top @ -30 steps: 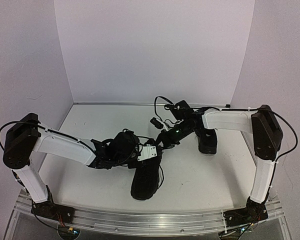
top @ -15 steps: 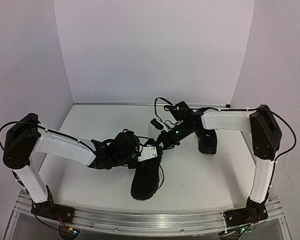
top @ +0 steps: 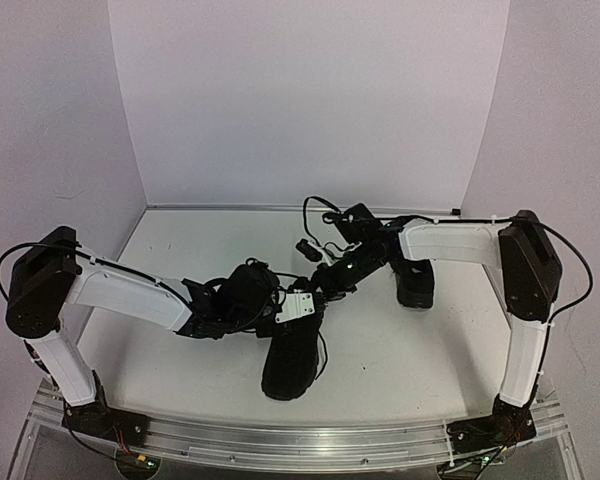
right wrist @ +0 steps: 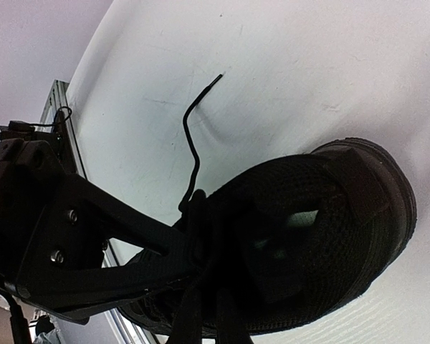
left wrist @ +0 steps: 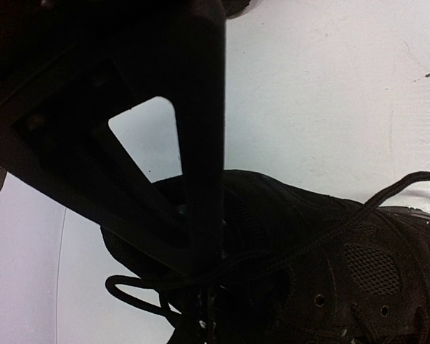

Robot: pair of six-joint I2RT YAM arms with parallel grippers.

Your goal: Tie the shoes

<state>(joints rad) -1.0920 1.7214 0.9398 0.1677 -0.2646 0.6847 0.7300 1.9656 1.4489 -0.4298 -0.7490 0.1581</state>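
The tabletop (top: 180,240) is a flat white surface with small dark specks (left wrist: 423,75) and faint scuffs. A plain white back wall (top: 310,100) and two side walls (top: 50,120) enclose it. An aluminium rail (top: 300,442) runs along the near edge.

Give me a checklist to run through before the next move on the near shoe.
1. Left gripper shut on lace: ok.
2. Right gripper shut on lace end: ok.
3. That lace taut off the left fingertips: no.
4. Near shoe flat on table: ok.
5. Knot formed: cannot tell.
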